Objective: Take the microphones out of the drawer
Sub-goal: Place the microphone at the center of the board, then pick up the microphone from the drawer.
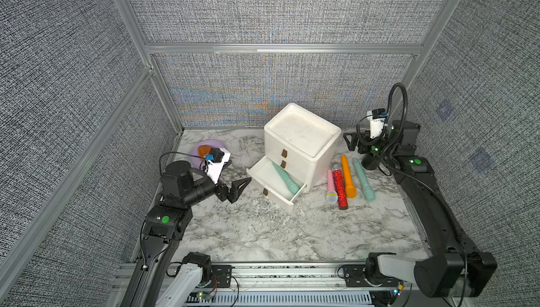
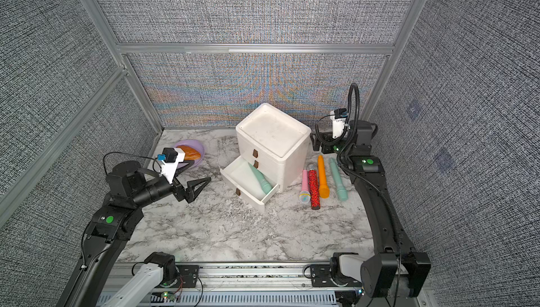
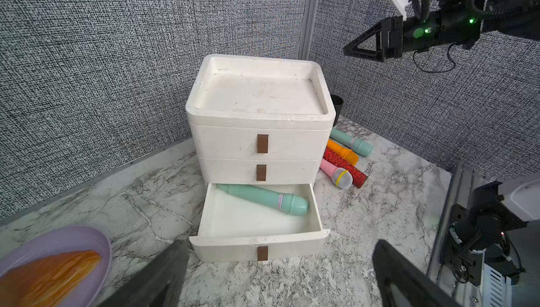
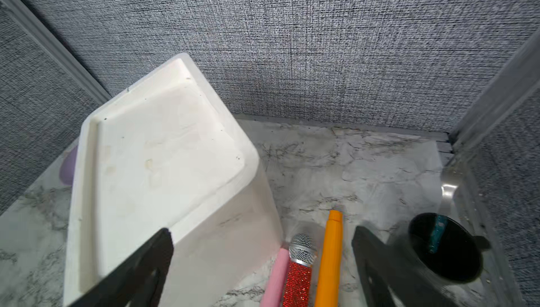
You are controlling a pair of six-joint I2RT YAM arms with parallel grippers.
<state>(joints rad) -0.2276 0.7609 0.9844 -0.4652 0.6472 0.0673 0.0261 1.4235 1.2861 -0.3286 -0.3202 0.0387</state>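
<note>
Markings: a round green sticker (image 1: 165,219) on each arm, and some fine print on the right gripper (image 1: 351,142) housing, too small to read. The teal mic (image 3: 263,199) lies slantwise in the pulled-out btm drawer (image 3: 257,247) of the white cabinet (image 1: 298,156), head end toward the drawer's front, tail end back by the cabinet.

Left gripper (image 1: 242,188) hovers near the drawer's front, apart from it, jaws wide w/ nothing in them. Right gripper hangs beside the cabinet's far right side, jaws wide too, holding nothing.

4 more lie close together on the table along the cabinet's right wall: pink mic (image 1: 331,185), red glitter mic (image 1: 340,188), orange mic (image 1: 348,178), second teal mic (image 1: 363,180). Black cup (image 4: 444,247) sits behind them near the corner. Lilac bowl (image 3: 58,235) w/ an orange-brown pastry (image 2: 190,153) is over by the left wall. The marble top (image 1: 263,232) runs wide from the drawer front to the near rail.
</note>
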